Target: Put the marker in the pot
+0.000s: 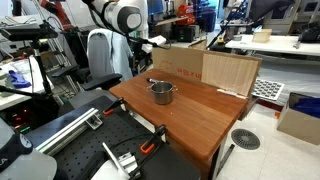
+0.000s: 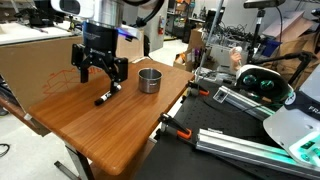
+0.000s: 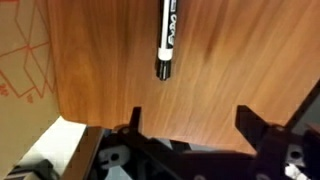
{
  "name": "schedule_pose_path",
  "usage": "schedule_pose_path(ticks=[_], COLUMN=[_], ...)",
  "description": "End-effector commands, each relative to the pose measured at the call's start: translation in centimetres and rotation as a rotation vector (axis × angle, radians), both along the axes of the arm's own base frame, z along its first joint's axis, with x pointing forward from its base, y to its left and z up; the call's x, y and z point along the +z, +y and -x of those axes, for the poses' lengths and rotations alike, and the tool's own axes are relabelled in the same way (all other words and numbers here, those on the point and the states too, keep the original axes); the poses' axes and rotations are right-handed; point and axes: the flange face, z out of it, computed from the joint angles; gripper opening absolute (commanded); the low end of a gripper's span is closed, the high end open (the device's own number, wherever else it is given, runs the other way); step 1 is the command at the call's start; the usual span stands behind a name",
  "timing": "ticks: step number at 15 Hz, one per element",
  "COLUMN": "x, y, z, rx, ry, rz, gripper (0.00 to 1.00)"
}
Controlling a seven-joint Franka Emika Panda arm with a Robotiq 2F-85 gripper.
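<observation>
Wide-open and empty, the gripper (image 3: 190,125) hovers over the marker (image 3: 167,40) lying flat on the table (image 2: 110,130), left of the pot (image 2: 149,80), so the reach seems in hand; next it should centre over the barrel, descend and close.

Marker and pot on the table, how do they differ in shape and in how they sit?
The marker is a thin dark stick; the pot is round, shiny metal. The marker lies flat, while the pot stands upright with its open side up. The marker is close under the open pincer; the pot stands apart, to one side. Both rest on the wooden table.
</observation>
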Motion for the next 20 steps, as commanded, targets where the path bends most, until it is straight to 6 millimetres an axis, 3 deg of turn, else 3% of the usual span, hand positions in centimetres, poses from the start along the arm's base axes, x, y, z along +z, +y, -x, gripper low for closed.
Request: schedule_pose_path(ticks=[1,10,20], x=[-0.9,-2.9,-4.5], y=[-1.2,-4.0,-3.1], z=[-0.3,-0.6,-3.1], rx=[-0.027,-0.104,-0.112], ry=[0.042,0.126,0.132], rz=[0.003,0.131,0.252], gripper=[1.0,1.0,1.0])
